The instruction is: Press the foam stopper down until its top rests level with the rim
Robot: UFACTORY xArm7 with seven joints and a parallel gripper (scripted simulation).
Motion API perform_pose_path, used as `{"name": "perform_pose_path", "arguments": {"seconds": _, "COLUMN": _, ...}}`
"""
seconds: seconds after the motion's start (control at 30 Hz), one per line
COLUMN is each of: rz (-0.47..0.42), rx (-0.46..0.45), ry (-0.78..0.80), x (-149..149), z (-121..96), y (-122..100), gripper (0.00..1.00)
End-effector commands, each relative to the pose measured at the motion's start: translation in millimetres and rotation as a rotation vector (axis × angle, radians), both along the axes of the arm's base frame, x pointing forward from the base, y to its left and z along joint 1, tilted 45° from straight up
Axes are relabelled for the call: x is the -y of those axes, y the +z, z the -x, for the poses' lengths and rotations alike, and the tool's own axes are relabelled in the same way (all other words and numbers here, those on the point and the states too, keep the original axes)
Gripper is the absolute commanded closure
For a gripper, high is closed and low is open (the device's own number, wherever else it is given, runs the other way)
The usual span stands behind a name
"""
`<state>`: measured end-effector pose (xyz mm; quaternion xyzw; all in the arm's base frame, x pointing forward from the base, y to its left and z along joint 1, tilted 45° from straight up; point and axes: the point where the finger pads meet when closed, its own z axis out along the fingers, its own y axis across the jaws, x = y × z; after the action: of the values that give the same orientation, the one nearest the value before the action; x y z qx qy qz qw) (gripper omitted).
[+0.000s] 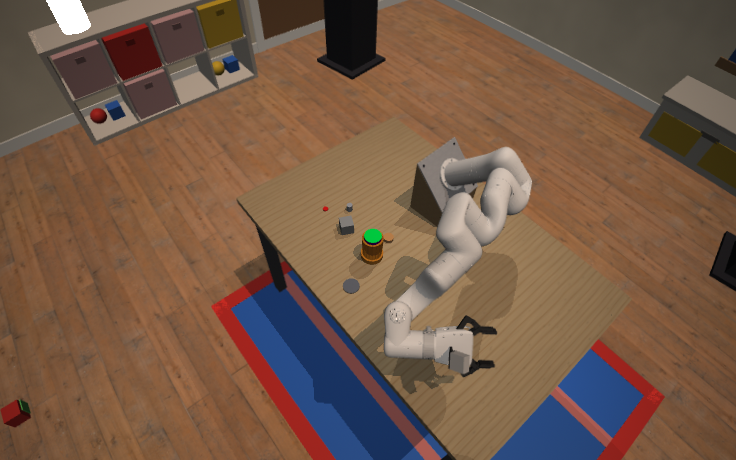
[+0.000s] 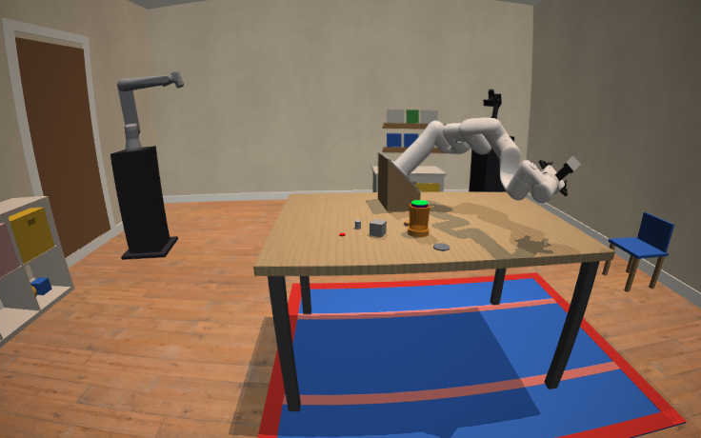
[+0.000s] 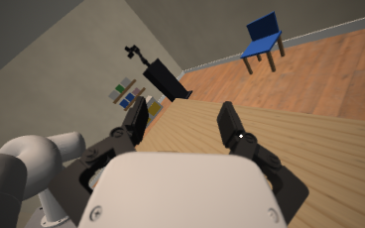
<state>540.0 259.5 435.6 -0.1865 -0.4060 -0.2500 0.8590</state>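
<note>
An orange jar point(image 1: 372, 249) stands upright on the wooden table, with a green foam stopper point(image 1: 372, 235) sticking up above its rim. It also shows in the exterior view point(image 2: 419, 219), with the stopper point(image 2: 420, 203) on top. My gripper point(image 1: 482, 345) is open and empty. It hovers far from the jar, over the table's near right part, pointing sideways. In the exterior view it point(image 2: 554, 175) is at the right, above the table. In the wrist view the open fingers point across the table; the jar is out of that view.
Near the jar lie a grey cube point(image 1: 346, 224), a small grey cylinder point(image 1: 349, 206), a tiny red dot point(image 1: 325, 209), a grey flat disc point(image 1: 350, 285) and a small tan disc point(image 1: 388, 236). The arm's wedge base point(image 1: 435, 181) stands behind the jar.
</note>
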Motion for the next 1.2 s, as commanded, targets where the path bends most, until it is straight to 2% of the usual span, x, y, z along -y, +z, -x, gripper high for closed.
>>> {"name": "perform_pose_path", "arguments": {"seconds": 0.0, "rz": 0.000, "rx": 0.004, "ry": -0.002, "x": 1, "z": 0, "y": 2, "gripper": 0.00}}
{"name": "perform_pose_path", "arguments": {"seconds": 0.53, "rz": 0.000, "rx": 0.004, "ry": -0.002, "x": 1, "z": 0, "y": 2, "gripper": 0.00}}
{"name": "perform_pose_path", "arguments": {"seconds": 0.57, "rz": 0.000, "rx": 0.004, "ry": -0.002, "x": 1, "z": 0, "y": 2, "gripper": 1.00}}
{"name": "perform_pose_path", "arguments": {"seconds": 0.73, "rz": 0.025, "rx": 0.016, "ry": -0.015, "x": 5, "z": 2, "y": -7, "gripper": 1.00}}
{"name": "perform_pose_path", "arguments": {"seconds": 0.9, "rz": 0.118, "rx": 0.058, "ry": -0.069, "x": 29, "z": 10, "y": -38, "gripper": 1.00}}
{"name": "perform_pose_path", "arguments": {"seconds": 1.0, "rz": 0.118, "rx": 0.058, "ry": -0.069, "x": 29, "z": 10, "y": -38, "gripper": 1.00}}
{"name": "perform_pose_path", "arguments": {"seconds": 1.03, "rz": 0.154, "rx": 0.075, "ry": -0.089, "x": 35, "z": 13, "y": -50, "gripper": 1.00}}
{"name": "perform_pose_path", "arguments": {"seconds": 1.1, "rz": 0.154, "rx": 0.075, "ry": -0.089, "x": 35, "z": 13, "y": -50, "gripper": 1.00}}
{"name": "perform_pose_path", "arguments": {"seconds": 1.13, "rz": 0.192, "rx": 0.092, "ry": -0.111, "x": 45, "z": 17, "y": -63, "gripper": 1.00}}
{"name": "perform_pose_path", "arguments": {"seconds": 1.17, "rz": 0.192, "rx": 0.092, "ry": -0.111, "x": 45, "z": 17, "y": -63, "gripper": 1.00}}
